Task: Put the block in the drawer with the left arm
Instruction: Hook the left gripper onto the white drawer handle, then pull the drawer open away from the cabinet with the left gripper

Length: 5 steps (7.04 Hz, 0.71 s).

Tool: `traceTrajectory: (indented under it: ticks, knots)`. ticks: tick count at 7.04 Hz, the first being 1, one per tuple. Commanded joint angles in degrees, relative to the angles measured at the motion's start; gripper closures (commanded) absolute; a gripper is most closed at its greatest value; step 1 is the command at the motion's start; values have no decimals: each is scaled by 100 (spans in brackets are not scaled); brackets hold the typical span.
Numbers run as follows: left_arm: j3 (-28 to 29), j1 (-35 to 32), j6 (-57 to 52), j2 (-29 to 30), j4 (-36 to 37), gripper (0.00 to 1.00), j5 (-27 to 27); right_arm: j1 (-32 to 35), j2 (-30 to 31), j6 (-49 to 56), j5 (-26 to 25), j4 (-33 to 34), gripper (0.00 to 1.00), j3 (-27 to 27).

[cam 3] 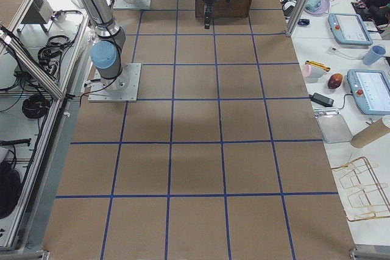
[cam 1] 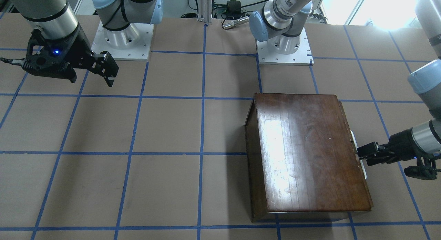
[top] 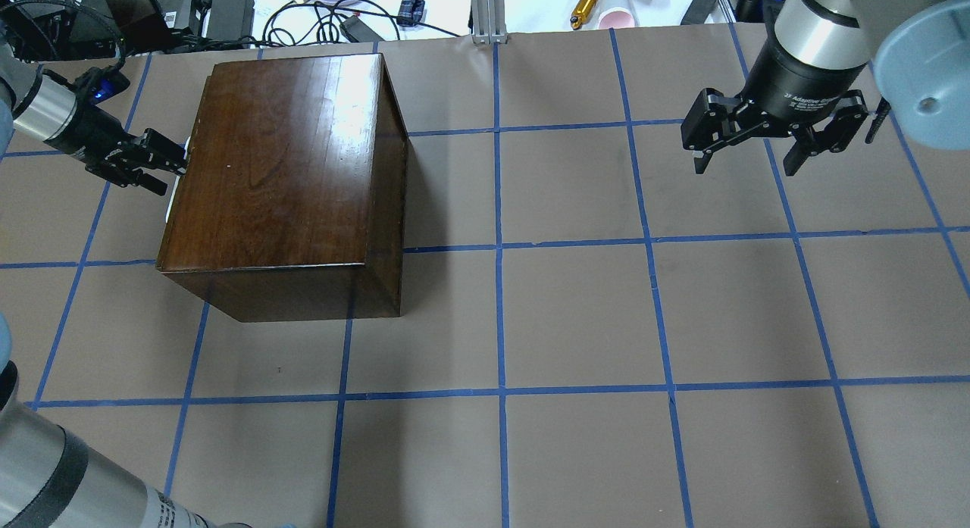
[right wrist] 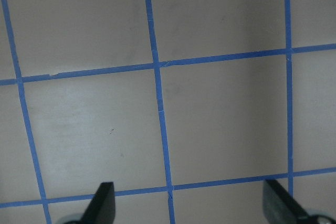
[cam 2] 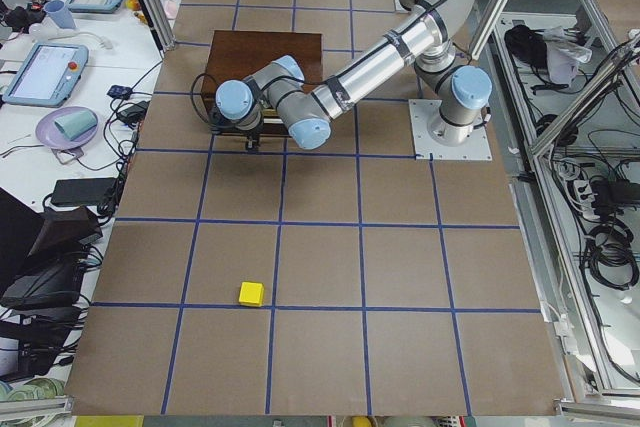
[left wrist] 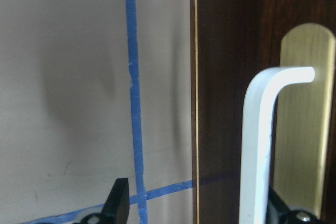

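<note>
- At the box (top: pixel 280 164) side, the shut drawer (left wrist: pixel 226 103) is being addressed for opening.
- The pull (left wrist: pixel 257 145) is being straddled by the left claw (top: pixel 176 167), spread wide and unclamped; closing, then an outward draw, is being called for.
- The left arm (cam 2: pixel 370 62) is being held low, wrist pointing steeply down.
- The block (cam 2: pixel 251 294) is being borne by the bench (cam 2: pixel 330 347), well apart from the box.

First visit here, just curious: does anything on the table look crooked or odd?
Nothing looks damaged or spilled. The wooden box sits roughly square to the blue tape grid; the yellow block lies alone, far from it.
</note>
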State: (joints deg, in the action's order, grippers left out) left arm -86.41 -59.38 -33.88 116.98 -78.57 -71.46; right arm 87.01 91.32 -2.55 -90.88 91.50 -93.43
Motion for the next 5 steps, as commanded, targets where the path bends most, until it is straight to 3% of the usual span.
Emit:
traceTrajectory:
  ticks: [1,5]
  knots:
    - [10,23,-5,9,70,18,-105,0,0,0,0,0,0,0]
    - [19,409,-93,9,158,17,-192,0,0,0,0,0,0,0]
